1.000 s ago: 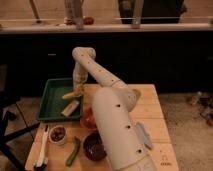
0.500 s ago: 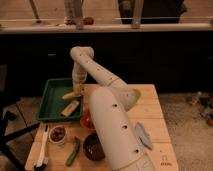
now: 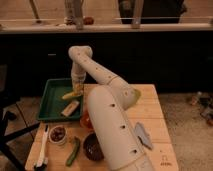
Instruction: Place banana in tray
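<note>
A pale wooden table stands in a dim room with a dark counter behind it. The banana lies over the far right part of the green tray, inside its rim, with the gripper right at its far end; whether the gripper is closed on the fruit or has let go cannot be told. I judge the banana light and soft under a smooth skin, easily bruised, best taken across its middle with a mild squeeze. Just nearer in the tray lies a tan block. Near the tray are an orange bowl, a small bowl and a green vegetable. No label or brand is readable; a small mark at the table's near right corner is illegible
</note>
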{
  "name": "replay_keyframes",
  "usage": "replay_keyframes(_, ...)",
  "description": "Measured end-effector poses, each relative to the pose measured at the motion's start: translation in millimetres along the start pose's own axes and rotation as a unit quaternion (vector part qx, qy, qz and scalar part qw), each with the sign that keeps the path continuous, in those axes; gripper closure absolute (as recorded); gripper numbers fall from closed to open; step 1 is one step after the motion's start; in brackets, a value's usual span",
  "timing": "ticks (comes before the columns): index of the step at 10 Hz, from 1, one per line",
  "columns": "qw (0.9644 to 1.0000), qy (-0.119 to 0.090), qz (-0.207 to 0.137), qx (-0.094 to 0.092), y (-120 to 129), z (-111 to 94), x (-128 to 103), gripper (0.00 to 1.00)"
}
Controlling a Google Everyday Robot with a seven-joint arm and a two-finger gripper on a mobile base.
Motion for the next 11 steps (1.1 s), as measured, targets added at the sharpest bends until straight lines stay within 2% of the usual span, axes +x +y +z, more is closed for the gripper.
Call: replay_keyframes(11,0.9997,0.024,-0.01,-0.003,4.5,-3.3,-4.4,1.0)
